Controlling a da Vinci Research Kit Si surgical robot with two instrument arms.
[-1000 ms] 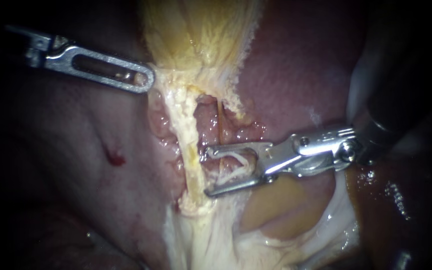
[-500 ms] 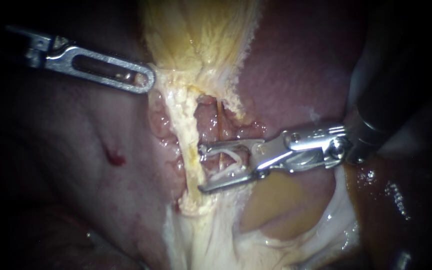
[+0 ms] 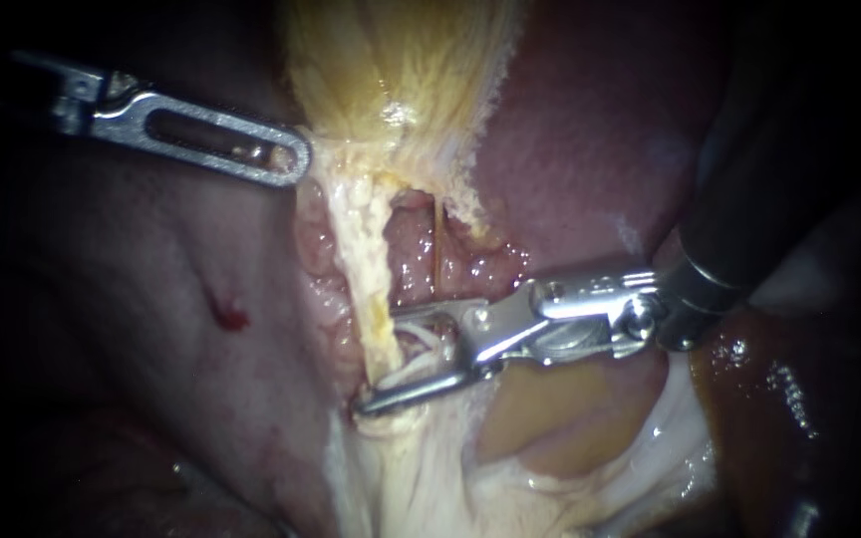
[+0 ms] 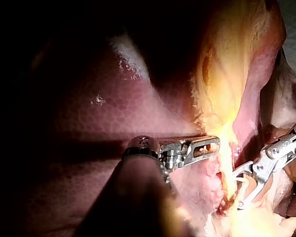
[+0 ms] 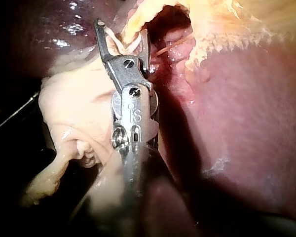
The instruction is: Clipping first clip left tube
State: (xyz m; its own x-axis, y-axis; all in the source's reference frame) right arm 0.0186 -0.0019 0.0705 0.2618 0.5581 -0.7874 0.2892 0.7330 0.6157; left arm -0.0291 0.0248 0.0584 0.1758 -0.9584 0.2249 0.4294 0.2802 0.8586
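Left tube (image 3: 366, 269): low on its length it passes between the two halves of the right instrument's (image 3: 376, 362) pincer.
Right pincer: apart, one half on each side of the tube (a thin white loop sits inside it).
Look: pale cream, lumpy, hanging straight down from the gallbladder (image 3: 401, 60).
Count: two tubes, the right tube (image 3: 437, 244) thin and amber; two instruments.
Left instrument (image 3: 296, 162): pincer clamped on the gallbladder's lower edge, well apart from the right one.
Around: dark red liver (image 3: 590, 130).
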